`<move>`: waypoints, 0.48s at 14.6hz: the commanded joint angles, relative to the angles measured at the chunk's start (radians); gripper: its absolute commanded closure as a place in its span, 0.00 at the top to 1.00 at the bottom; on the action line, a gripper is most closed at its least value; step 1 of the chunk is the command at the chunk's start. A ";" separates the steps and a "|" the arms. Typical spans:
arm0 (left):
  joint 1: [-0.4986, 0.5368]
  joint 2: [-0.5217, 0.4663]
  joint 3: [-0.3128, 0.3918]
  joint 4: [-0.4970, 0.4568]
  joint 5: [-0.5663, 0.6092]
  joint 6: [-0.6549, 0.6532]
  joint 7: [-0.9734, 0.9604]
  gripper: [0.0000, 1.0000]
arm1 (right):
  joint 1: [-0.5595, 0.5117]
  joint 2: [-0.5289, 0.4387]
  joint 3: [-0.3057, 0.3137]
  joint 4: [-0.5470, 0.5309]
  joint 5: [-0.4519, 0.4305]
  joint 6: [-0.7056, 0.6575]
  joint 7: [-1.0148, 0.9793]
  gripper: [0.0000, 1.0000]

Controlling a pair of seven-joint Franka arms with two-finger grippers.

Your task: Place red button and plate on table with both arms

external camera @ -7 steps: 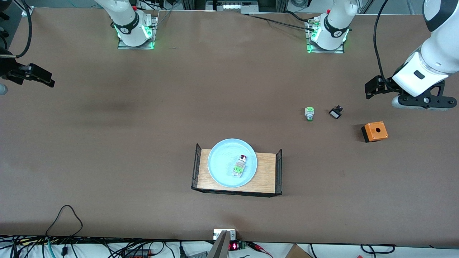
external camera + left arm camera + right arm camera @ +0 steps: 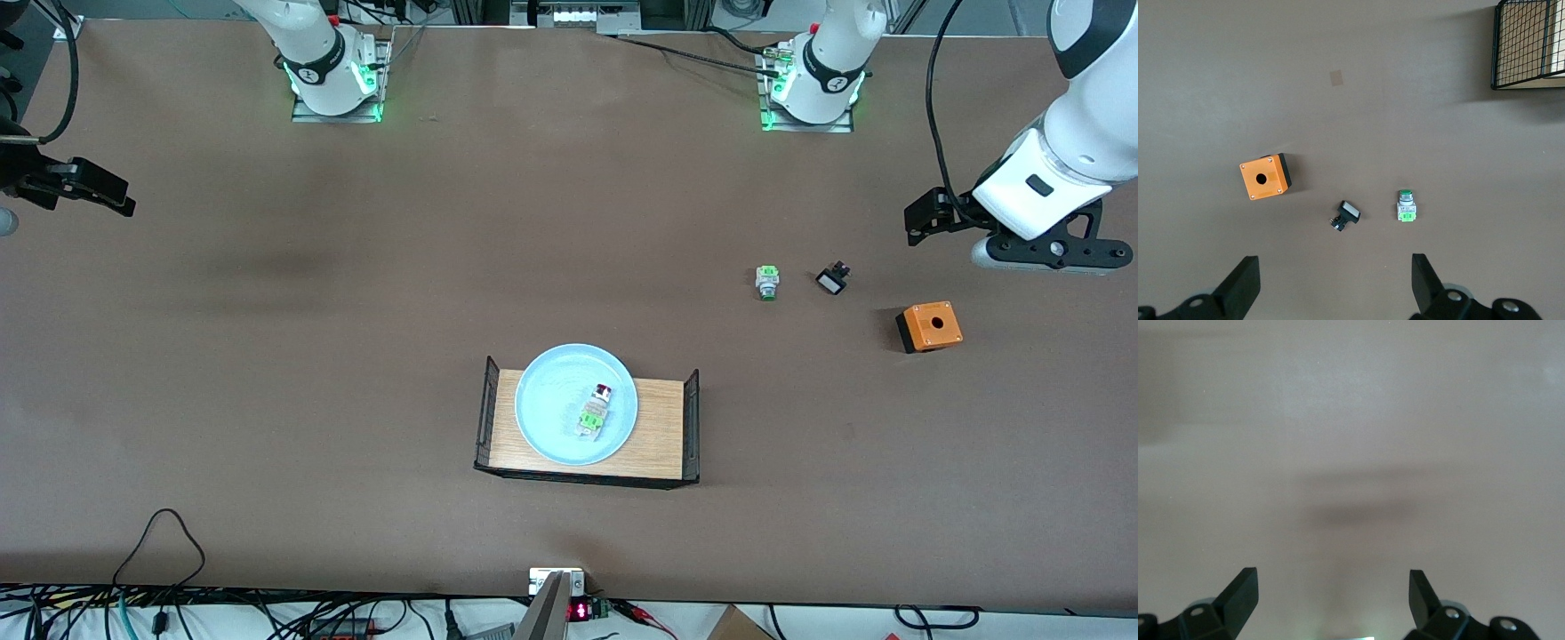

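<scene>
The pale-blue plate (image 2: 551,400) rests on a small wood-floored tray (image 2: 662,427) in the middle of the brown table (image 2: 356,311). The red button (image 2: 594,412) lies on its side in the plate, dark red cap pointing toward the robots' bases. My left gripper (image 2: 921,222) (image 2: 1333,283) hangs open and empty over the table at the left arm's end, well away from the plate. My right gripper (image 2: 111,197) (image 2: 1331,593) hangs open and empty over bare table at the right arm's end.
A green-capped button (image 2: 767,282) (image 2: 1406,205), a small black-and-white switch (image 2: 832,280) (image 2: 1346,215) and an orange box (image 2: 929,326) (image 2: 1263,177) lie below the left gripper. The tray has black wire ends (image 2: 1525,43). Cables run along the table's near edge (image 2: 160,533).
</scene>
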 commanded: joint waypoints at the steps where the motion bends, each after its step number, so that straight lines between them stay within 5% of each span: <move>1: 0.002 -0.021 0.002 -0.005 -0.007 -0.014 0.000 1.00 | -0.002 -0.008 0.001 0.000 0.012 -0.011 -0.018 1.00; 7: 0.002 -0.021 -0.004 -0.003 -0.008 -0.061 -0.013 1.00 | -0.002 0.006 0.001 0.002 0.012 0.004 -0.017 1.00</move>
